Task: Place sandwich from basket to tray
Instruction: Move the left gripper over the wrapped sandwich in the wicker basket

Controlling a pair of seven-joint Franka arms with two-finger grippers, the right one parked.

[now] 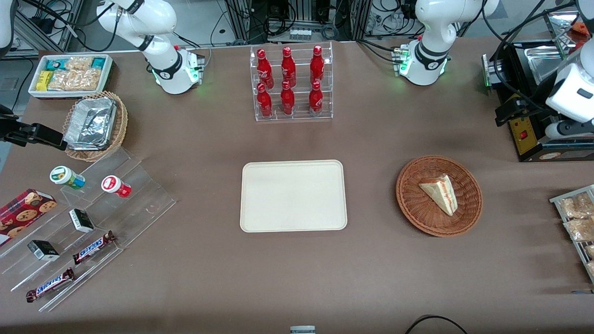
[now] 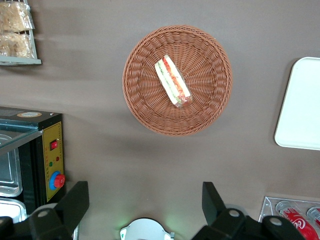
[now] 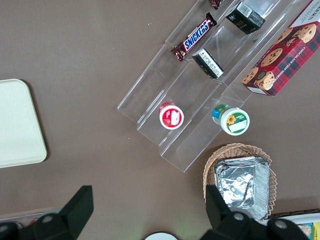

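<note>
The sandwich [image 1: 440, 194] [image 2: 173, 82] is a pale bread wedge with red and green filling along its cut edge, and it lies in the round reddish-brown wicker basket [image 1: 408, 204] [image 2: 145, 115]. The cream tray [image 1: 293, 195] [image 2: 302, 105] lies flat mid-table with nothing on it, beside the basket toward the parked arm's end. My left gripper [image 1: 503, 115] [image 2: 144, 200] hangs high above the table, farther from the front camera than the basket and near the black machine. It is open, its fingers [image 2: 75, 200] wide apart with nothing between them.
A black machine [image 1: 533, 134] with a red button stands at the working arm's end. A wire rack of snack packets [image 1: 575, 218] sits nearer the camera. A clear rack of red bottles [image 1: 292, 83] stands farther back than the tray. A stepped acrylic shelf [image 1: 116, 204] lies toward the parked arm's end.
</note>
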